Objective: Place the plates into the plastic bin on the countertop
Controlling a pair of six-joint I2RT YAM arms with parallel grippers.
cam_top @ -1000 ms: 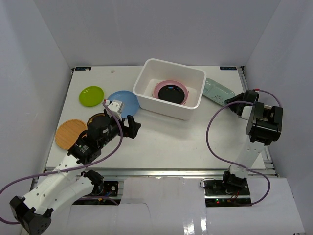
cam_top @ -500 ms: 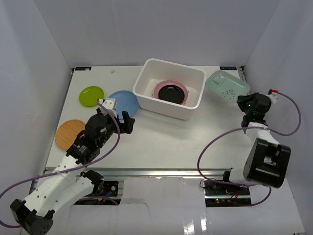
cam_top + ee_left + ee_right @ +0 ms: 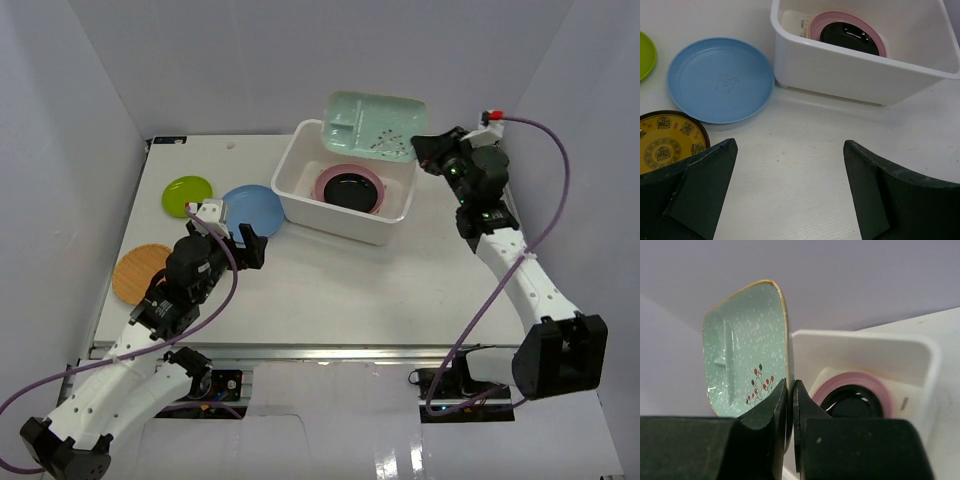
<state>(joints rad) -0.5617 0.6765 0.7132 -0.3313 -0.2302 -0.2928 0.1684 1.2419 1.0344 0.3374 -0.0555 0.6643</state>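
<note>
Lime green plate (image 3: 187, 195), orange plate (image 3: 138, 273) and blue plate (image 3: 256, 206) lie on countertop (image 3: 340, 280), left of bin (image 3: 297, 168). Left gripper (image 3: 790, 146) hovers beside blue plate, jaws spread wide, nothing held. Bin holds pink plate (image 3: 328, 180) with black plate (image 3: 350, 189) on it. Right gripper (image 3: 423, 149) clamped on mint dish (image 3: 375, 125), tilted above bin's far edge.
</note>
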